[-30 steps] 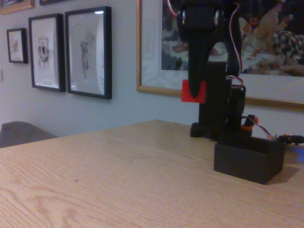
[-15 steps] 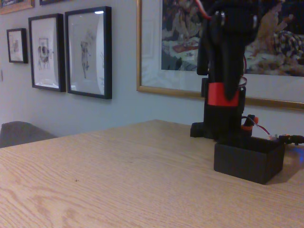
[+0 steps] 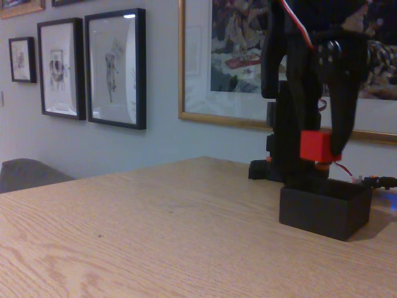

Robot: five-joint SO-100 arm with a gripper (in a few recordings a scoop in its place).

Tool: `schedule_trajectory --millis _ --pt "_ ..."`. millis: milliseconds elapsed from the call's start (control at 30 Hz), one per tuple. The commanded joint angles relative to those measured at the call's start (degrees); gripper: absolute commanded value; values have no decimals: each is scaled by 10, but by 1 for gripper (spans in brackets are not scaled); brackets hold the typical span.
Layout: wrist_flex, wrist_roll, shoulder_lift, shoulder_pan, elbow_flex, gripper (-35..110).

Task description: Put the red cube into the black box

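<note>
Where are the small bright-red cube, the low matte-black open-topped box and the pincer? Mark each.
small bright-red cube [image 3: 318,146], fixed view, front face.
low matte-black open-topped box [image 3: 322,214], fixed view, front wall.
pincer [image 3: 322,149], fixed view, between fingertips.

Fixed view, from low at the edge of the wooden surface [image 3: 155,236]. The black hand [image 3: 322,148] hangs with its fingers pointing down and clamps the red cube [image 3: 319,145], which is held clear of everything else. The cube sits directly above the black box [image 3: 324,211], a short gap separating it from the open top. The box rests on the surface toward the right, just in front of the arm's black base [image 3: 273,171]. On the wall behind hang three black-framed pictures [image 3: 115,67] at left and a large gilt-framed painting [image 3: 242,62] behind the arm.
</note>
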Motion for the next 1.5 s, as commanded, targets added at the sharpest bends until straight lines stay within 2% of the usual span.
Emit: schedule_trajectory --millis 0,400,667,900,1267,1467 --pt "-12 8 22 21 11 -11" --pt "-78 -7 -23 39 35 -12" --pt "-106 -13 -34 36 64 -6" --pt "-88 -9 -30 17 54 1" --pt "-82 -7 4 3 58 6" --pt "-74 -15 11 4 39 14"
